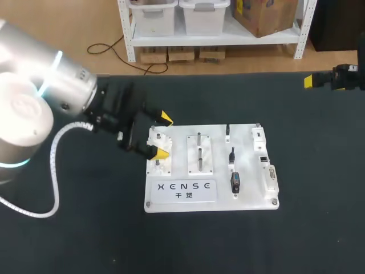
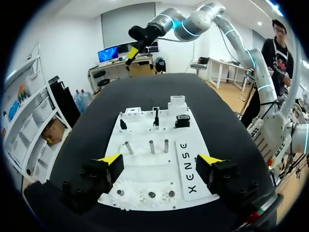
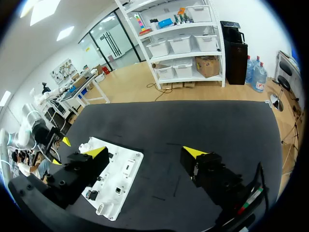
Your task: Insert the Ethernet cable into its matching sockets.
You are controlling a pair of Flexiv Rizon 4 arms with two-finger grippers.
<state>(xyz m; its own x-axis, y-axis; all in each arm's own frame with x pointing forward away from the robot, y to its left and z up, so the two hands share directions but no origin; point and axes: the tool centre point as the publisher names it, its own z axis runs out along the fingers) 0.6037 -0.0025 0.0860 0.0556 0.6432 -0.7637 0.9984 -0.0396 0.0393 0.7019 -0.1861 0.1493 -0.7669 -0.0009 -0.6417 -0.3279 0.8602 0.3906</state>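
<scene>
Left gripper (image 1: 163,136) is wide open at the left end of the white board (image 1: 251,197); fingers straddle the white fixture (image 1: 157,165) there; can't tell if the lower tip touches it; nothing gripped. Left wrist view agrees: yellow tips either side of the board's near end, steel pegs (image 2: 151,146) ahead of them. Right gripper (image 3: 145,152) is also spread wide, holding nothing; it sits over the dark table (image 1: 85,240) at the far right, well apart from the board. Ethernet side: small black pieces (image 1: 235,182) stand on the board's right half, beside the socket column (image 1: 268,174); can't tell which one is the cable; both grippers are clear of them.
</scene>
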